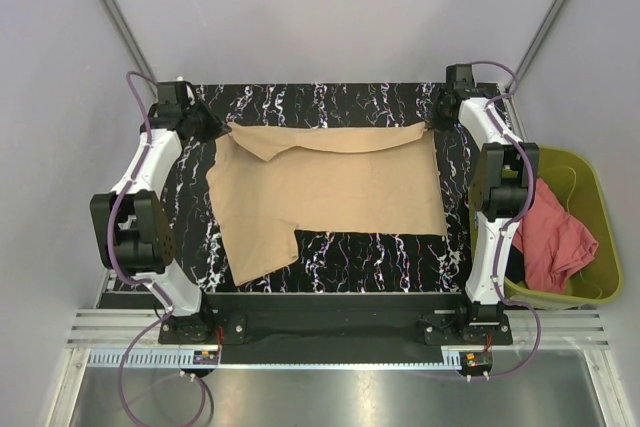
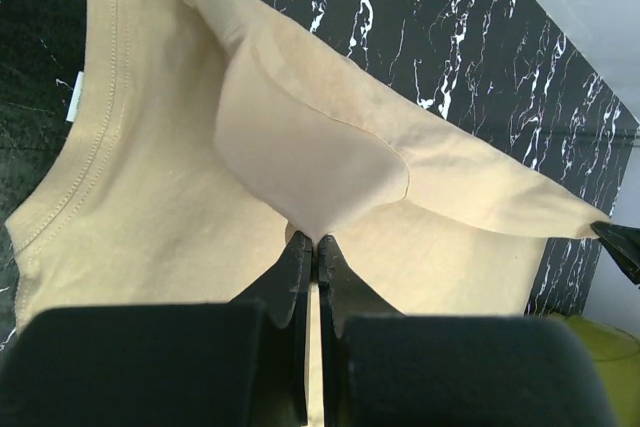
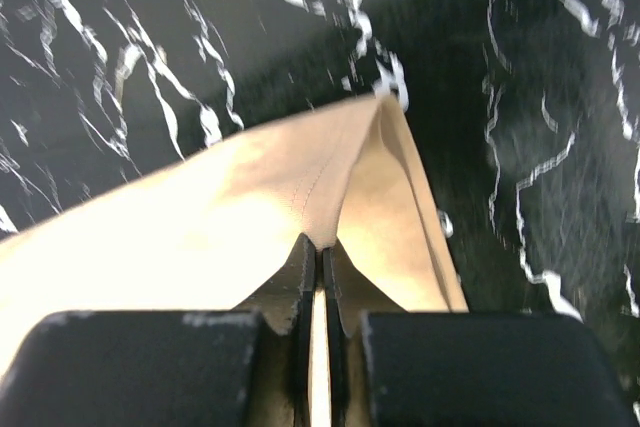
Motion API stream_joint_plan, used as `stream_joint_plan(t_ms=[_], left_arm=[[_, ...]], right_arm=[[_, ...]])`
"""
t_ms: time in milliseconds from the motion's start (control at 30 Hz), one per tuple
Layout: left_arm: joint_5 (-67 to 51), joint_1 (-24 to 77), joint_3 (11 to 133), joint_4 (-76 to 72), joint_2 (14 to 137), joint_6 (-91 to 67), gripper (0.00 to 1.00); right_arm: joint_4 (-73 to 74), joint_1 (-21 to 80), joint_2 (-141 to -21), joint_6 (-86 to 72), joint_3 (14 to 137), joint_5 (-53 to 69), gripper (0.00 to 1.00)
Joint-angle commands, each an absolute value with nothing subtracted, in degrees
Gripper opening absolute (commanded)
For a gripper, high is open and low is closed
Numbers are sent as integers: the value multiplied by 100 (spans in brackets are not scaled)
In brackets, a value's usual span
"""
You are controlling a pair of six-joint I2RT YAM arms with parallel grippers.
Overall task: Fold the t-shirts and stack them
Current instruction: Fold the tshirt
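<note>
marble tabletop, tan t-shirt, white tag unreadable.

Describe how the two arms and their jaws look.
Both the left arm and right arm have white link shells with bulky black joint housings, and a thin purple cable loops along each. The jaws are black, flat and narrow, on blocky black bodies.

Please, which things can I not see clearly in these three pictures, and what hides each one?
Top view: the salmon-red t-shirt is partly behind the right arm and sunk in the green bin, so its full shape is hidden.
Left wrist view: the white label at the tan t-shirt's collar is too small to read.
Both wrist views: the cloth inside the left pincer and right pincer is covered by their own fingers.
</note>
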State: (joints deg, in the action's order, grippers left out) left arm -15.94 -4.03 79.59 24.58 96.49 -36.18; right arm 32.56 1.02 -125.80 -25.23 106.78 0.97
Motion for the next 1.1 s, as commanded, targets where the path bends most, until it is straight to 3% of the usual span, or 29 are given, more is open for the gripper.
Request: stream_joint_plan(t_ms=[0, 1067], left_arm=[[-1705, -448, 7832, 2461, 9334, -3437, 0], [-1775, -633, 7805, 2874, 9756, -3261, 0]], right_arm=[[3805, 97, -12287, -2549, 10837, 273, 2], [4553, 35, -12146, -2364, 10450, -53, 4]])
